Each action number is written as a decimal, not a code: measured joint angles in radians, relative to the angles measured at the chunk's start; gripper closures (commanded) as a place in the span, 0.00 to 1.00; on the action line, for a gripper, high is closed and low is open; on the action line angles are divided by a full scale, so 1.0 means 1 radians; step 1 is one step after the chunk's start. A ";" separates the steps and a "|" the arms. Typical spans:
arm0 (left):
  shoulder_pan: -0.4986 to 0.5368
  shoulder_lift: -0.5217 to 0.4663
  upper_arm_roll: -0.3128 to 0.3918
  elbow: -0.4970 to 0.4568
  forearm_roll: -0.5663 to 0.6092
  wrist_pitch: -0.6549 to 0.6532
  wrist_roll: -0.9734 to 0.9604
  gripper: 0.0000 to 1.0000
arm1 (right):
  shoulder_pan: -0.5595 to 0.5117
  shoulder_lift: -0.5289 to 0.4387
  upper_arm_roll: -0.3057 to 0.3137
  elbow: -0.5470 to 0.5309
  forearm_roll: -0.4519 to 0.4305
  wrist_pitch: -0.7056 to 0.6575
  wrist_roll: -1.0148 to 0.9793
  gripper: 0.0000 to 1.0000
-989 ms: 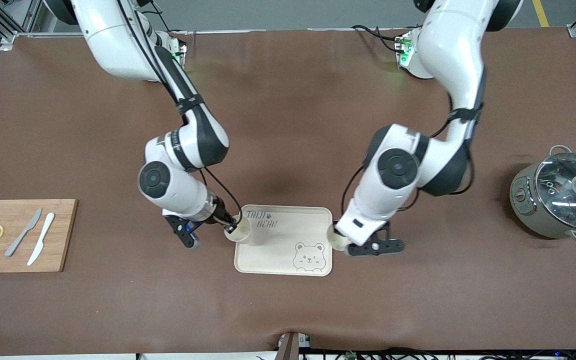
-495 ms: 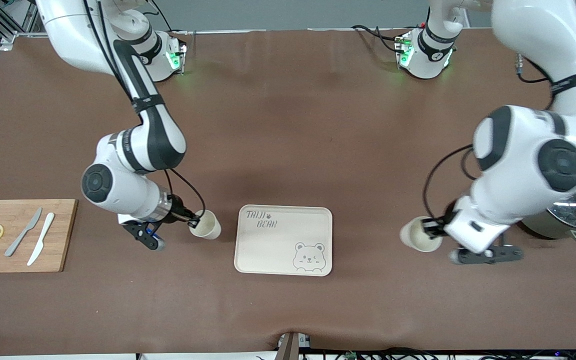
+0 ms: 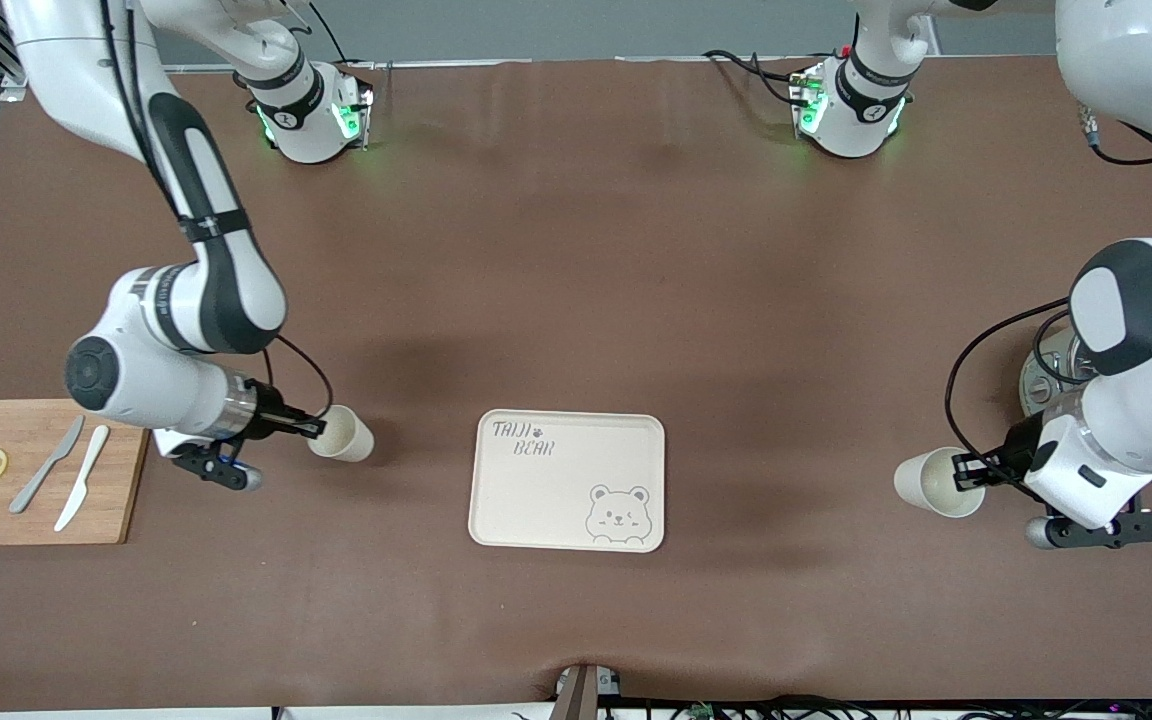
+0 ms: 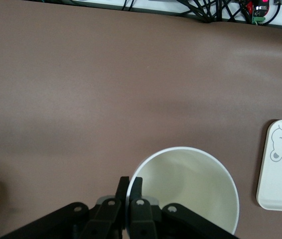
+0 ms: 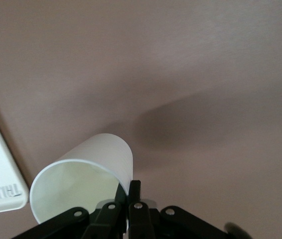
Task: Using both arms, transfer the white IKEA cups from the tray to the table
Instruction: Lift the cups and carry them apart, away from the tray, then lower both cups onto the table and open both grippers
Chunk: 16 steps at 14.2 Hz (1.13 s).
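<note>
High front camera; two close wrist cameras

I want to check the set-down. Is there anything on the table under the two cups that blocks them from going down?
Nothing visible. The left gripper holds one white cup by its rim over bare table, beside the pot. The right gripper holds the other cup over bare table between cutting board and tray.

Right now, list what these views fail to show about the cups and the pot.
- Front view: the pot is mostly covered by the left arm.
- Left wrist view: the left gripper shut on a cup, its base unseen.
- Right wrist view: the right gripper shut on the other cup; whether it touches the table is unclear.
</note>
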<state>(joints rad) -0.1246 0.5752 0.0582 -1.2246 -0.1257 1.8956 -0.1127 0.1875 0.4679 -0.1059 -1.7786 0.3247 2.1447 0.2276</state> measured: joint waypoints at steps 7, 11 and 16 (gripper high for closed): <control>-0.025 -0.034 -0.004 -0.314 0.001 0.393 -0.028 1.00 | -0.100 -0.037 -0.002 -0.075 -0.173 -0.013 -0.136 1.00; -0.028 -0.046 -0.003 -0.393 0.123 0.447 -0.029 1.00 | -0.190 -0.050 -0.003 -0.100 -0.175 -0.025 -0.270 1.00; -0.026 -0.043 -0.002 -0.514 0.140 0.615 -0.029 1.00 | -0.241 -0.049 -0.003 -0.113 -0.204 -0.026 -0.351 1.00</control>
<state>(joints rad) -0.1502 0.5320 0.0567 -1.7390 0.0142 2.5107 -0.1420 -0.0530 0.4184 -0.1089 -1.8911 0.1212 2.1183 -0.1232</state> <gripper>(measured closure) 0.960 0.974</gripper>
